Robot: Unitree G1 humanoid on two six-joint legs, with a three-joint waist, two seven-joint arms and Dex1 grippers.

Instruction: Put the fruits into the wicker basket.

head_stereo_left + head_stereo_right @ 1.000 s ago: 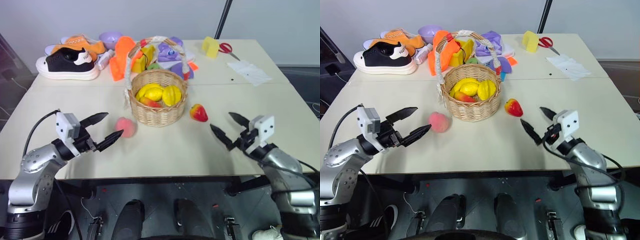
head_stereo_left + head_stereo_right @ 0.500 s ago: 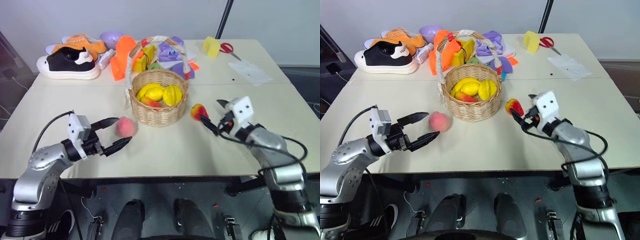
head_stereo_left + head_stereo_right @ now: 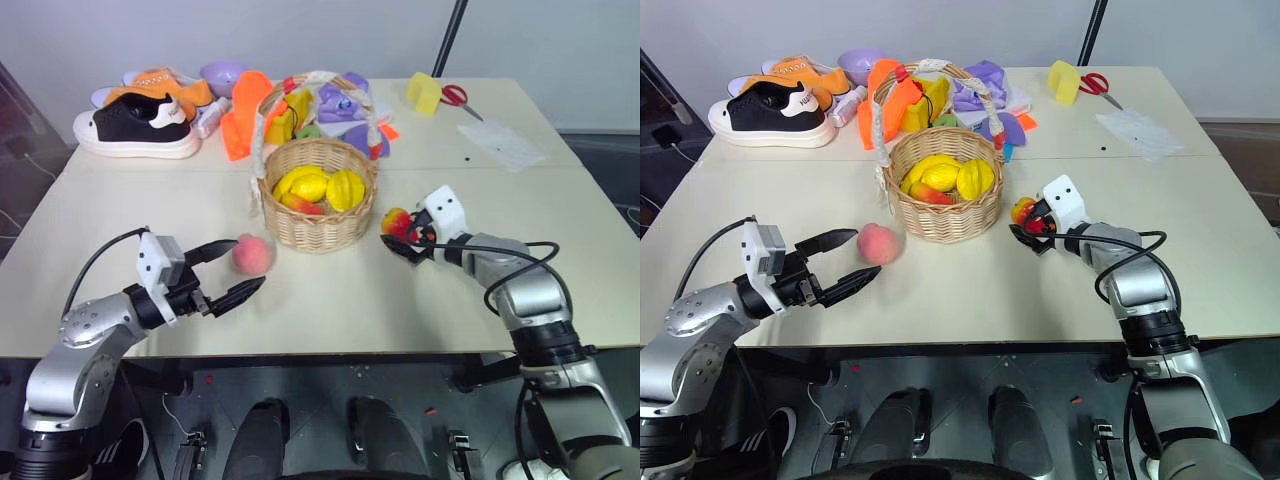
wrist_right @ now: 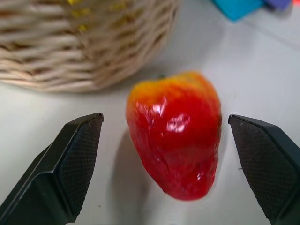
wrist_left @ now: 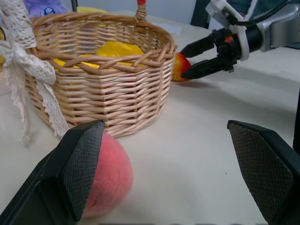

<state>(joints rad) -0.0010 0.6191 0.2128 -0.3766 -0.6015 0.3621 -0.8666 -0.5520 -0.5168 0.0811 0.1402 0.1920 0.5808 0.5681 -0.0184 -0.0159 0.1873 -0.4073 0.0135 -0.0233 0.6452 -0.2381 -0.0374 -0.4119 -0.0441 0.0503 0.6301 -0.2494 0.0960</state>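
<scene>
Right of the wicker basket: right gripper spread around the red-and-yellow fruit.
Left gripper (also spread, holding nothing) points level beside the peach, near-left of the basket.

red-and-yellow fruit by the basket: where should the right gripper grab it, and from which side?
Grip the red-and-yellow fruit across its wide upper body, not the tapering tip. Come from the side away from the wicker basket, as the open right gripper already does, one finger either side.
</scene>
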